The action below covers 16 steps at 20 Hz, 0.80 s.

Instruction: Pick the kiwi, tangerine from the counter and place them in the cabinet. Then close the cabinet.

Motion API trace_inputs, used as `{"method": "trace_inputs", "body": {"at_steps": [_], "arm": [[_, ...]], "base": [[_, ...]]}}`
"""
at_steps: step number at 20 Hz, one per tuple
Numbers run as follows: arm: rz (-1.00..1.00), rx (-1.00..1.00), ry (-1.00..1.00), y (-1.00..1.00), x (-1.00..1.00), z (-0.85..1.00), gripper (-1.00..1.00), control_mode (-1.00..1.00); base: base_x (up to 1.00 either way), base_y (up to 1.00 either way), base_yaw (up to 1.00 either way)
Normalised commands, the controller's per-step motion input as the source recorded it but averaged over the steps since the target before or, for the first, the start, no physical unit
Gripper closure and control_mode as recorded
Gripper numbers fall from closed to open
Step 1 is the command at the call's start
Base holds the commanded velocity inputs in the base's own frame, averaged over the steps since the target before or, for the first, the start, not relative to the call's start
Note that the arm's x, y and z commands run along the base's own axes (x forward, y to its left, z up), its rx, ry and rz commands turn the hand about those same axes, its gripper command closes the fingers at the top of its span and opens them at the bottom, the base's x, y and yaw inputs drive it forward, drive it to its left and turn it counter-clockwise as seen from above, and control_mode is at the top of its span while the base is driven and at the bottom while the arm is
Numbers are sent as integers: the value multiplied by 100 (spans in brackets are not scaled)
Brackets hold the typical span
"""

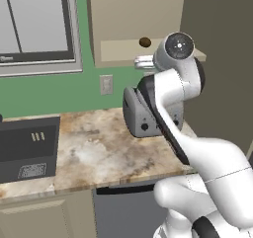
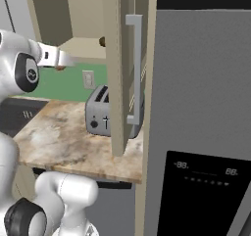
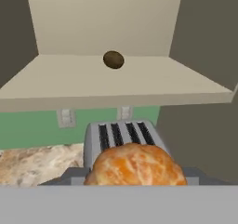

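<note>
**Kiwi shelved, tangerine on its way**

Kiwi (image 3: 113, 59) already on the cabinet (image 3: 107, 83) shelf, at 12 o'clock from the toaster (image 3: 122, 135). Tangerine (image 3: 135, 165) clamped in the tool (image 3: 135, 181), raised off the worktop (image 1: 99, 148). Left: placing it, then shutting the door (image 2: 113, 73).

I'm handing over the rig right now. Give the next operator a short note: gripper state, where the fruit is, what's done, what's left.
Gripper: shut on the tangerine, raised in front of the open cabinet, above the toaster on the counter.
Kiwi: already on the cabinet shelf, toward the back.
Done: kiwi placed; tangerine picked up.
Left: set the tangerine on the shelf, release, back out, then swing the cabinet door closed; it stands wide open by its bar handle.
</note>
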Motion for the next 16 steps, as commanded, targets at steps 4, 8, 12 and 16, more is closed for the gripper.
{"method": "trace_inputs", "body": {"at_steps": [4, 8, 12, 16], "arm": [[6, 7, 0, 0, 16, 98, 100, -100], [1, 6, -2, 0, 35, 43, 100, -100], [0, 7, 0, 0, 72, -3, 100, -100], [0, 3, 0, 0, 89, -23, 100, -100]], "base": [[0, 0, 0], [0, 0, 0], [0, 0, 0], [0, 0, 0]]}}
